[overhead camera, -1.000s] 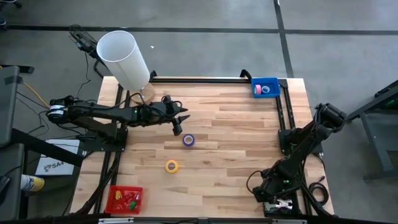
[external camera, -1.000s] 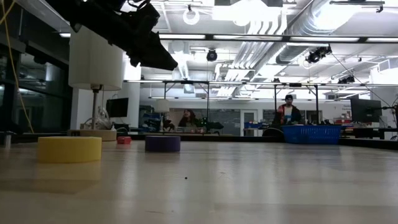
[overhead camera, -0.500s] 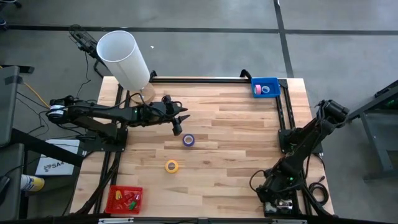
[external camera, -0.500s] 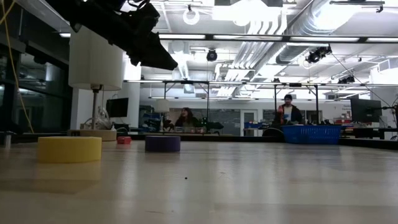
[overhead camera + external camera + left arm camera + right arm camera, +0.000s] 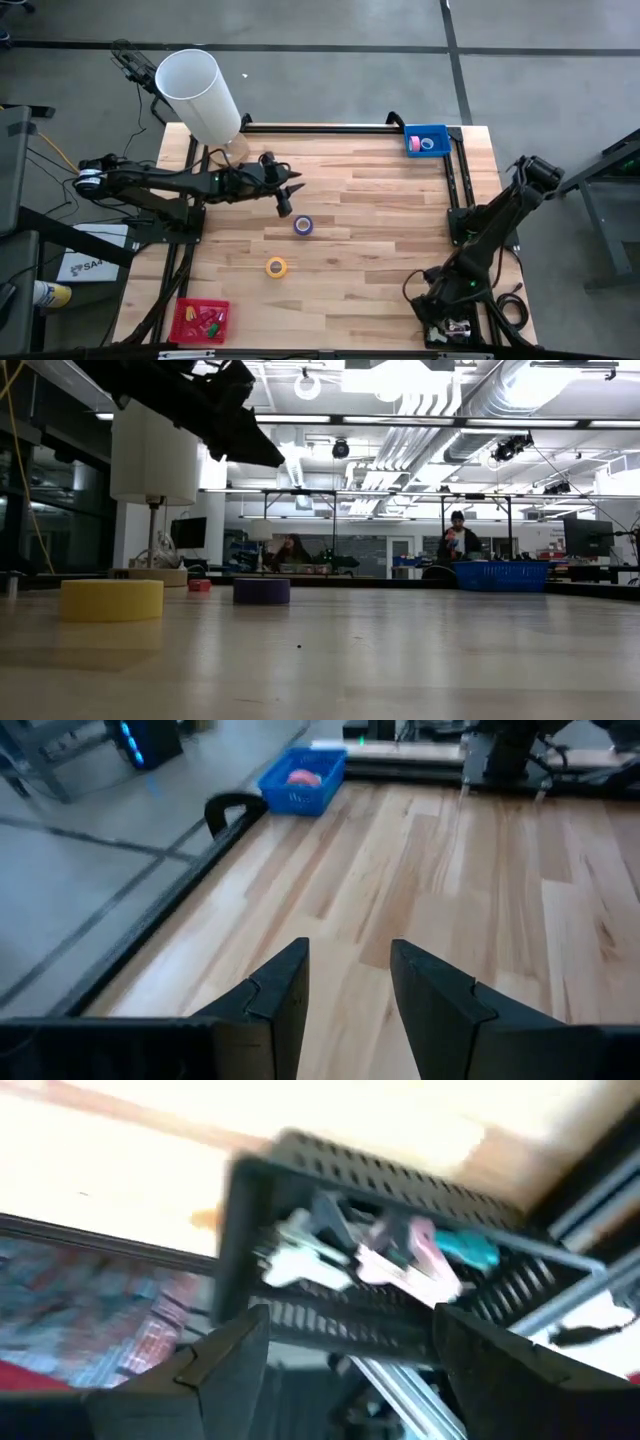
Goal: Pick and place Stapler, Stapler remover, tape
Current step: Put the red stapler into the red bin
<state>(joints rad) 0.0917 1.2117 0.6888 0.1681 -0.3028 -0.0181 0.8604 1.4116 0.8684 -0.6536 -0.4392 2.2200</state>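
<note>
A purple tape roll [image 5: 303, 225] and a yellow tape roll [image 5: 276, 267] lie flat on the wooden table. My left gripper [image 5: 285, 197] hovers open just left of and beyond the purple roll [image 5: 262, 591], with nothing between its fingers [image 5: 285, 1000]. My right gripper [image 5: 350, 1370] stands open over a black perforated basket [image 5: 330, 1330] at the table's near right corner [image 5: 450, 335]. In the basket lie small white [image 5: 300, 1255], pink [image 5: 410, 1270] and teal [image 5: 465, 1250] items. Which of them is the stapler or the stapler remover, I cannot tell.
A blue bin [image 5: 426, 140] at the far right corner holds a pink roll [image 5: 303, 777] and a blue one. A red bin [image 5: 202, 320] with small items sits at the near left. A white lamp [image 5: 200, 95] stands at the far left. People are in the room behind.
My right arm's elbow has swung a little toward the table's far right while its gripper stays over the black basket. Both tape rolls lie where they were.
</note>
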